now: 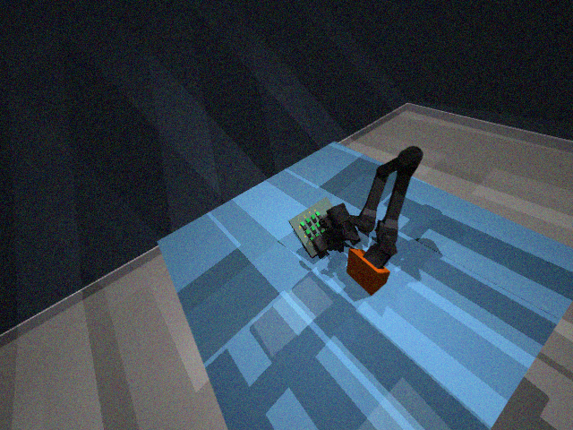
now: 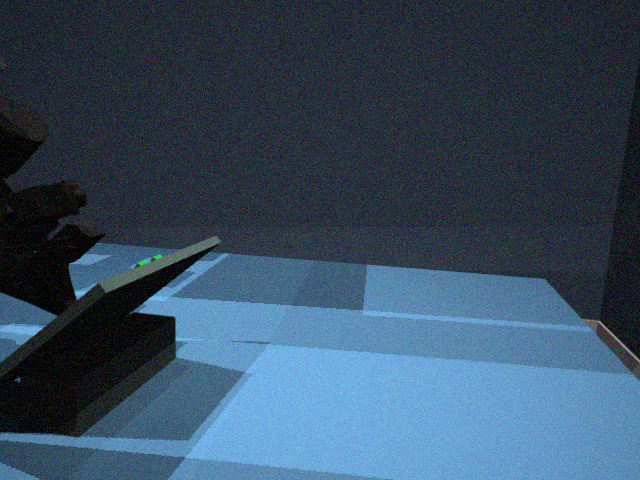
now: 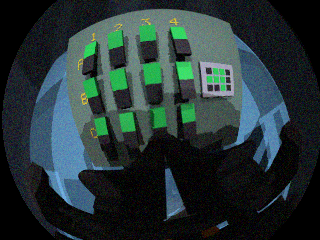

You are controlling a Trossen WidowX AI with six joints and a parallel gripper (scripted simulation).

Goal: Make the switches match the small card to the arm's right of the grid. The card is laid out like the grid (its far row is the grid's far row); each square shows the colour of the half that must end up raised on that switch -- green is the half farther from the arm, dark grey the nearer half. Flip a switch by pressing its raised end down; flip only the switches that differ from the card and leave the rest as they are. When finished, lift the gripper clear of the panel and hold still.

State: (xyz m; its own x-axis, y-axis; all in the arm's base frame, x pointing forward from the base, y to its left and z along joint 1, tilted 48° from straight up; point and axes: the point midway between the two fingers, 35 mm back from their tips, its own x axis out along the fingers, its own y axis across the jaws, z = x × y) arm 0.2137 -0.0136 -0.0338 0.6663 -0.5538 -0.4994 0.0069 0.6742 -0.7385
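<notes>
The tilted grey panel (image 1: 305, 244) (image 2: 155, 266) (image 3: 210, 37) carries switches in three rows, A to C, and columns 1 to 4, each half green and half dark. The raised ends cannot be told surely. The card (image 3: 216, 79) right of the grid reads dark, green, green, dark in its far row; green, green, green, dark in the middle; dark, dark, green, dark in the near row. My gripper (image 2: 64, 310) (image 3: 161, 135) is shut and empty, its tips over the near row by switch C3 (image 3: 158, 118). They hide its dark half; contact cannot be told.
An orange block (image 1: 363, 272) stands at the foot of the arm. The panel rests on a dark base (image 2: 124, 377) on the blue table (image 1: 259, 370) (image 2: 413, 413). Shadows fall across the panel's near part, and the arm hides some of it in the top view.
</notes>
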